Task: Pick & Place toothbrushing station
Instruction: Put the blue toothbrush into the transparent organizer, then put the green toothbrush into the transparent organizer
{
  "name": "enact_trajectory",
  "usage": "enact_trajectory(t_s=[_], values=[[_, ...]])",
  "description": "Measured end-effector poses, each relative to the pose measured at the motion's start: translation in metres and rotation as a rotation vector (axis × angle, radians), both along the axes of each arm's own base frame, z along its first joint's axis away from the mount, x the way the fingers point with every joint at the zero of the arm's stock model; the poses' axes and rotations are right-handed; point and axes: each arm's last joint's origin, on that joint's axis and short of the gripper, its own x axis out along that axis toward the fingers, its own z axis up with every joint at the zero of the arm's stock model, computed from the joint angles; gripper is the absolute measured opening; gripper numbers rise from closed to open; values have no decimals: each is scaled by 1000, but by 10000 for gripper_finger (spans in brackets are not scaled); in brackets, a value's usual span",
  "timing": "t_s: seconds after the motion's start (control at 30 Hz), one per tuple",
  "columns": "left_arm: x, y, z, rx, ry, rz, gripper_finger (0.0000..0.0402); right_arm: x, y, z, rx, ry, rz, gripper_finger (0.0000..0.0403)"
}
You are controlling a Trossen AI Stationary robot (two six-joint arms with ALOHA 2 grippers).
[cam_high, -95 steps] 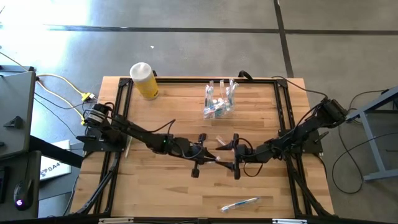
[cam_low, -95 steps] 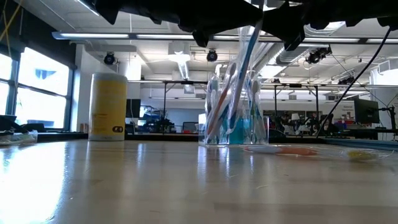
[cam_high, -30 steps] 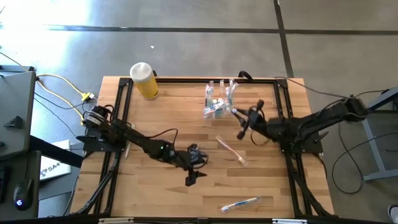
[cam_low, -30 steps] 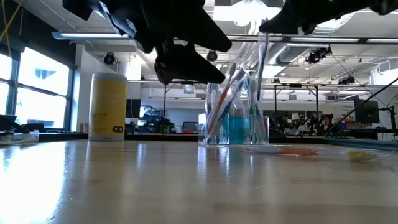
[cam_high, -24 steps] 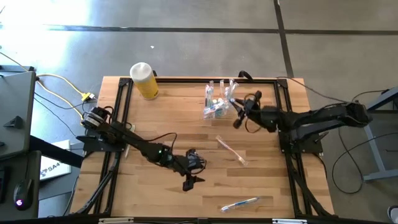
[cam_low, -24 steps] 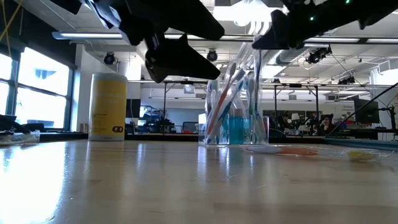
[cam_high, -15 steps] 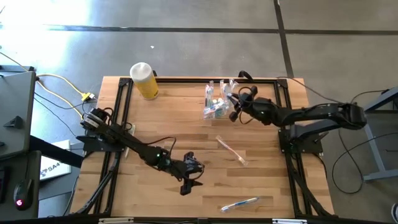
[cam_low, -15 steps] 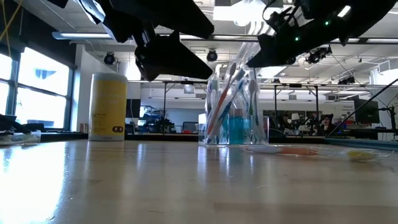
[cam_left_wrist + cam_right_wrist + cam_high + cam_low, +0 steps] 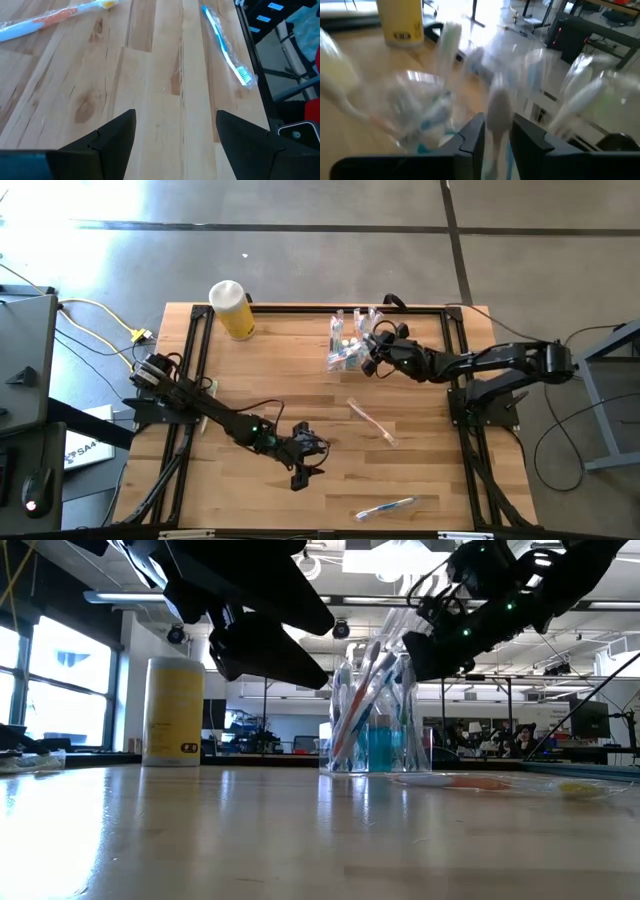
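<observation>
The clear cup [image 9: 346, 356] stands at the table's far middle, with several toothbrushes standing tilted in it, and it also shows in the low view [image 9: 378, 745]. My right gripper [image 9: 369, 352] is right beside the cup's right side, above its rim, shut on a pale toothbrush [image 9: 498, 107]. My left gripper [image 9: 300, 465] hovers open over bare wood near the table's front middle [image 9: 175, 130]. A pink-orange toothbrush [image 9: 371, 422] and a wrapped blue one [image 9: 386, 507] lie flat on the table. My right gripper has the pale toothbrush's shaft [image 9: 498, 122] pinched between its two fingers. The fingers come from the table's right, slanting a little downward, and lie across the brush. The brush stands roughly upright among the cup's brushes; I cannot tell whether its lower end rests in the cup.
A yellow cylinder container with a white top [image 9: 232, 308] stands at the far left of the table. Black frame rails [image 9: 195, 360] run along the table's left, far and right sides. Bare wood lies between the two loose toothbrushes and my left gripper.
My right gripper has swung from near the table's centre toward the cup at the far middle and come down beside it, carrying the pale toothbrush. My left gripper has drifted slightly toward the near-left, now open.
</observation>
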Motion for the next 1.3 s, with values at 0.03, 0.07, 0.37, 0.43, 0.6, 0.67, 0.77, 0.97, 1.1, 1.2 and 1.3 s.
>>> enact_trajectory(t_s=[0.03, 0.07, 0.37, 0.43, 0.6, 0.67, 0.77, 0.97, 1.1, 1.2, 1.3], values=[[0, 0, 0, 2, 4, 0, 269, -1, 0, -2, 1, 15, 2, 81], [0, 0, -1, 4, 6, 0, 269, -2, 0, -2, 1, 19, 2, 91], [-2, 1, -3, 19, 34, 3, 269, -15, 6, 20, -18, -39, -23, 188], [-2, 1, -3, 20, 40, 6, 269, -20, 10, 26, -25, -43, -25, 211], [-7, 4, -6, -19, 185, 86, 269, -30, 26, 40, -21, -71, 54, 252], [-11, 6, -2, -16, 290, 148, 269, -32, 33, 44, -11, -85, 128, 262], [-19, 11, 7, 7, 461, 276, 269, -33, 43, 47, 8, -92, 238, 269], [-50, 26, 23, 99, 800, 595, 269, -33, 60, 47, 37, -82, 383, 270], [-73, 37, 24, 172, 986, 807, 269, -34, 66, 43, 66, -51, 404, 270], [-83, 45, 20, 213, 1093, 847, 269, -35, 69, 40, 113, -42, 424, 270], [-90, 53, 15, 233, 1150, 838, 269, -35, 73, 39, 176, -55, 462, 270]])
